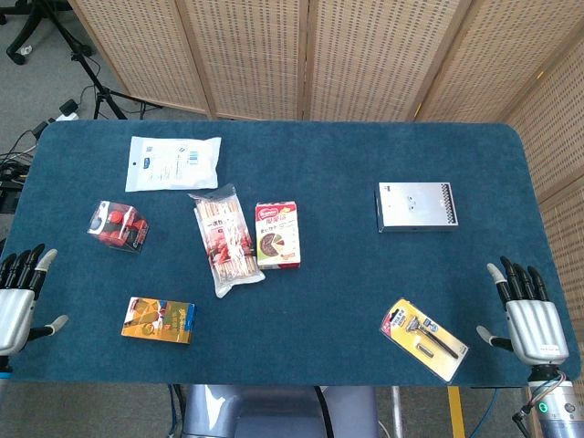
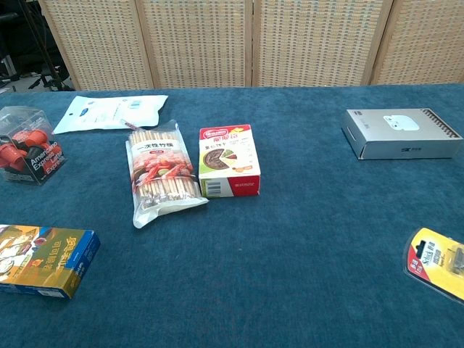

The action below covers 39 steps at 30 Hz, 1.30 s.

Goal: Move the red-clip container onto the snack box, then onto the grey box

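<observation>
Nothing is in hand yet, and the layout suggests a start position. The left hand [image 1: 20,297] hovers at the near left edge of the table [image 1: 328,301], fingers spread and holding nothing. The right hand [image 1: 527,315] hovers at the near right edge, likewise spread and empty. Both sit back from the things, probably to leave the middle clear for the cameras.

The red-clip container [image 1: 119,225] stands on the left side of the table, nearest the left hand, so that hand looks the natural one to lift it. It is a small clear plastic box, hard-walled and glossy, with red clips and a dark label showing through. The snack box [image 1: 276,235] lies flat near the centre, a printed card carton with a red top band; its broad face is up, which gives a level spot to set the container on. Just beside it lies a soft, crinkly clear bag of sticks [image 1: 226,239]. The grey box [image 1: 416,206] lies flat well to the right, a rigid carton with a smooth pale lid.

A white pouch [image 1: 172,162] lies at the far left, an orange and blue carton [image 1: 158,320] near the left hand, and a yellow-backed razor pack [image 1: 424,338] near the right hand. The table covering is a napped blue cloth.
</observation>
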### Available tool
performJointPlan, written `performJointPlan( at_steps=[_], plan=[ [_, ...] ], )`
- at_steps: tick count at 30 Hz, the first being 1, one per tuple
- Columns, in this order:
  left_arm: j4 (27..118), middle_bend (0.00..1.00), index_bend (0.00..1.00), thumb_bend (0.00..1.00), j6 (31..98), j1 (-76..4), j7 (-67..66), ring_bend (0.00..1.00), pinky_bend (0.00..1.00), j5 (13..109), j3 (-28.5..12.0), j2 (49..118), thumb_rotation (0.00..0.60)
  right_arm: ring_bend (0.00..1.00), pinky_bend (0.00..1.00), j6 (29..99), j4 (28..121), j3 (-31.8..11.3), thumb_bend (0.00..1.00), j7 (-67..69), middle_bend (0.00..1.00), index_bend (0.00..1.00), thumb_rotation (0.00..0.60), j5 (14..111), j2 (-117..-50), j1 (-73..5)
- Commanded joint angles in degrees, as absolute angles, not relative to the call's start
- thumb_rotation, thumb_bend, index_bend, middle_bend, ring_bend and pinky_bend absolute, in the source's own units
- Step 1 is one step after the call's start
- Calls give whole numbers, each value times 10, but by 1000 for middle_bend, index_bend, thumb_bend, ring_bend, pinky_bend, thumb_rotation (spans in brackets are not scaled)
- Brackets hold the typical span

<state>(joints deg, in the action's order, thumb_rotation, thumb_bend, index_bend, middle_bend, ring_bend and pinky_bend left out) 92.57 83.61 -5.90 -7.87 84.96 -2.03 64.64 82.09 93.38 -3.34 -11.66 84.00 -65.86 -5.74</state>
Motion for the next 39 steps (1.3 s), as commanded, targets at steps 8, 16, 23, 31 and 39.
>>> performJointPlan(
  at_steps=[8, 16, 23, 31, 39],
  plan=[
    [925, 0, 12, 21, 834, -59, -80, 0, 0, 850, -19, 647, 600, 0, 0, 819, 934, -31, 155, -122, 0, 21, 600, 841, -660, -57],
    [921, 0, 12, 21, 832, -61, -77, 0, 0, 845, -21, 648, 600, 0, 0, 815, 936, -31, 156, -116, 0, 21, 600, 840, -660, -60],
    [922, 0, 12, 22, 830, -61, -76, 0, 0, 841, -22, 646, 600, 0, 0, 796, 933, -32, 156, -121, 0, 21, 600, 826, -661, -66],
    [923, 0, 11, 21, 826, -63, -74, 0, 0, 842, -21, 644, 600, 0, 0, 804, 935, -30, 156, -130, 0, 21, 600, 832, -663, -65],
    [922, 0, 12, 20, 808, -74, -60, 0, 0, 836, -26, 638, 600, 0, 0, 798, 932, -30, 156, -129, 0, 20, 600, 825, -662, -66]
  ],
)
